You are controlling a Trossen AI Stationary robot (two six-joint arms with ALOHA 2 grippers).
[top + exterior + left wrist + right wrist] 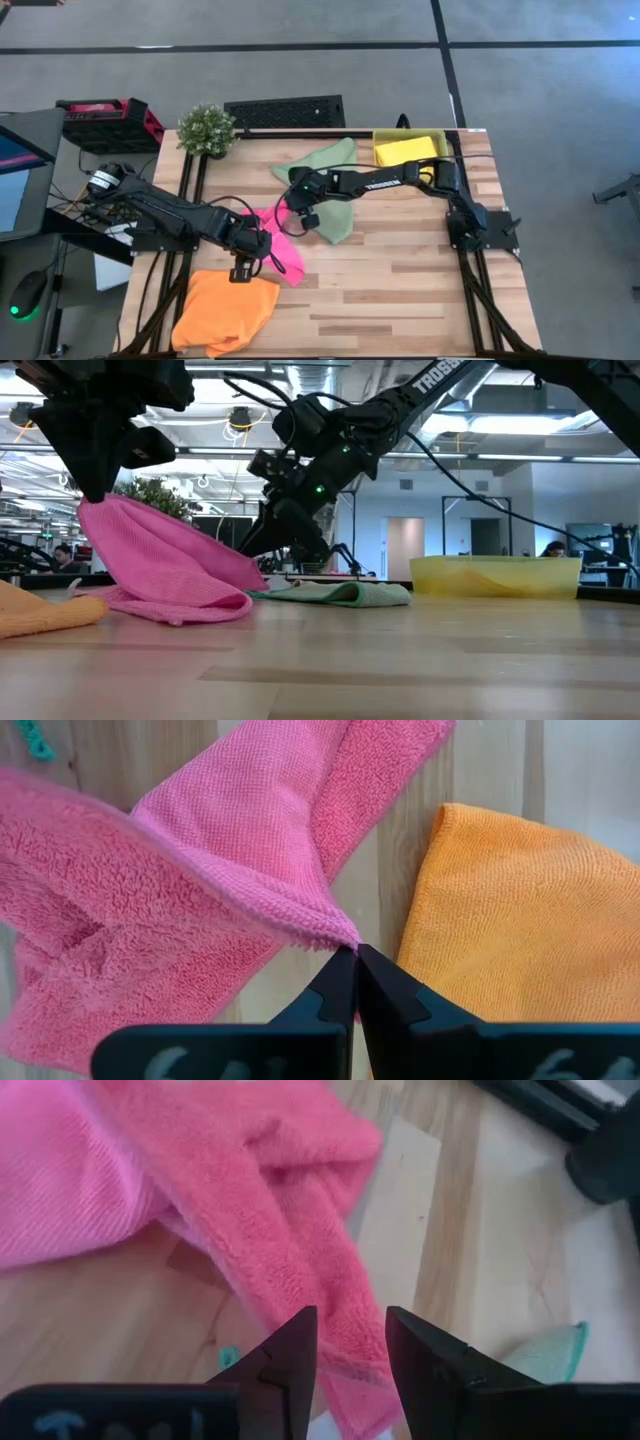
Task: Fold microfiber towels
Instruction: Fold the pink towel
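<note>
A hot pink towel (285, 245) lies crumpled at the table's middle, one corner raised. My left gripper (355, 960) is shut on that corner. My right gripper (350, 1345) is open and slants down over the towel's far end (330, 1310), one finger on each side of a narrow strip; whether they touch it I cannot tell. An orange towel (225, 310) lies rumpled near the front left edge. A pale green towel (330, 190) lies spread under the right arm. A yellow towel (405, 150) rests in a tray. My left gripper pinches a corner of the pink towel (335, 935) between its two fingers, coming from above and pointing down. The corner (100, 510) is lifted clear; the cloth slopes down slack from it, and the rest lies bunched on the table (180, 605).
A potted plant (207, 128) stands at the far left corner. The translucent yellow tray (495, 575) sits at the far right. Bare wood lies across the table's near right part (400, 300).
</note>
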